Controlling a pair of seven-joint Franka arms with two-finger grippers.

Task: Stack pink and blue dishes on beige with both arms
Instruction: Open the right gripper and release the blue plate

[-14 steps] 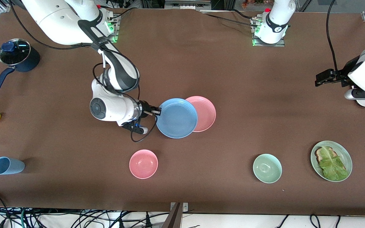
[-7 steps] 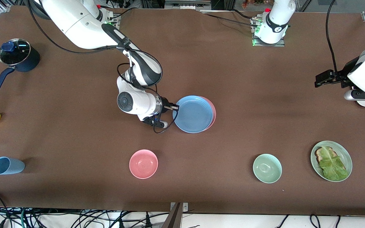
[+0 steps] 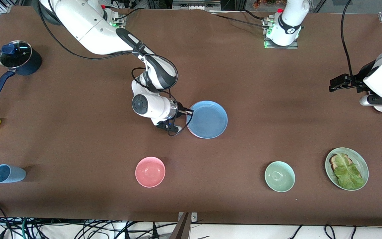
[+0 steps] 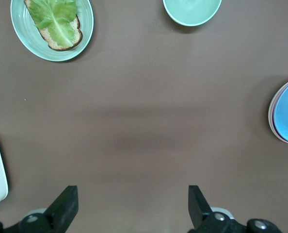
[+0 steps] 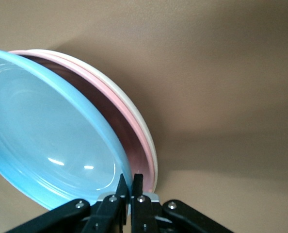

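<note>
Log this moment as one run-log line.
right gripper: shut on blue plate rim | blue plate: over pink plate and beige plate | left gripper: open, waiting

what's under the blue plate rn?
Under the blue plate the right wrist view shows the pink plate's rim, then the beige plate's rim. Their centres are covered. The right pincer is shut on the blue plate's rim.
</note>
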